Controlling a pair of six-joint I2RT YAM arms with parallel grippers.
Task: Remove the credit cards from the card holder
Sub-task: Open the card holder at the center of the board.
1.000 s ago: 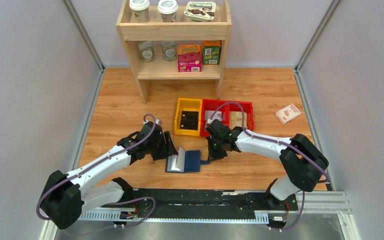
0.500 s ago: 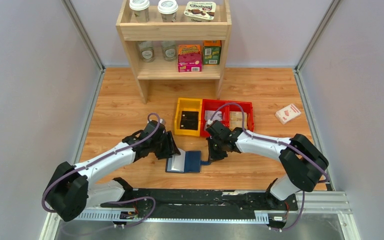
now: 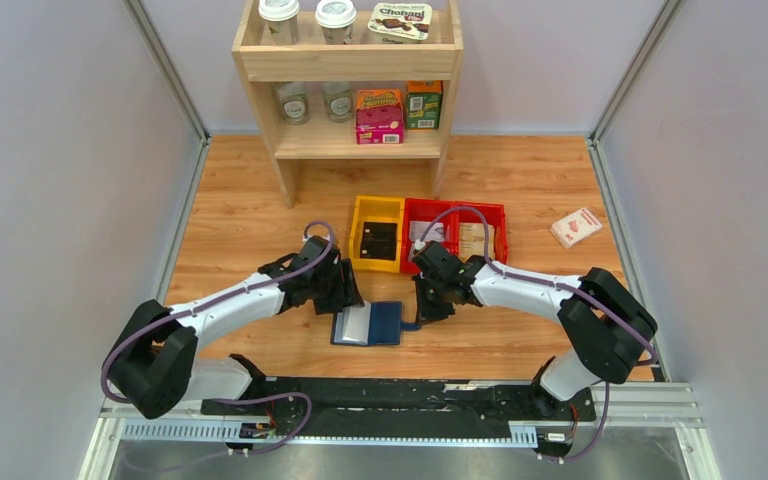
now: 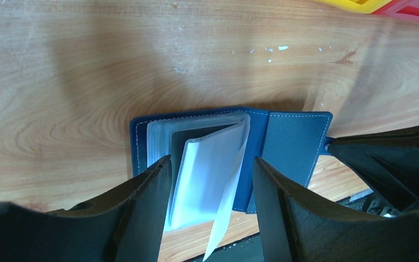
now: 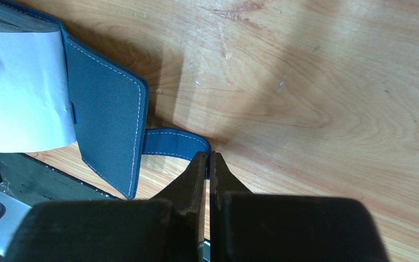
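The right jaws are seen clenched in the right wrist view, their tips pinched on the rounded end of the snap tab (image 5: 177, 143) that sticks out from the card holder (image 5: 106, 103). From overhead this grip is hidden under the wrist. The left jaws are held released. In the left wrist view one finger (image 4: 144, 210) is seen at each side of a pale clear sleeve (image 4: 213, 169) that stands up from the open holder. Behind the sleeves a dark panel (image 4: 177, 150) is glimpsed there; whether it is one of the credit cards cannot be told. The top view places the card holder (image 3: 370, 323): it is laid open on the wooden counter (image 3: 240, 220) between the two arms, near the front edge. Just beyond it, a yellow bin (image 3: 357, 240) with a dark object inside and two red bins (image 3: 412, 208) are shown. Farther back a wooden shelf (image 3: 350, 62) and, well to the right, a white-and-red box (image 3: 575, 227) are seen in that view alone.
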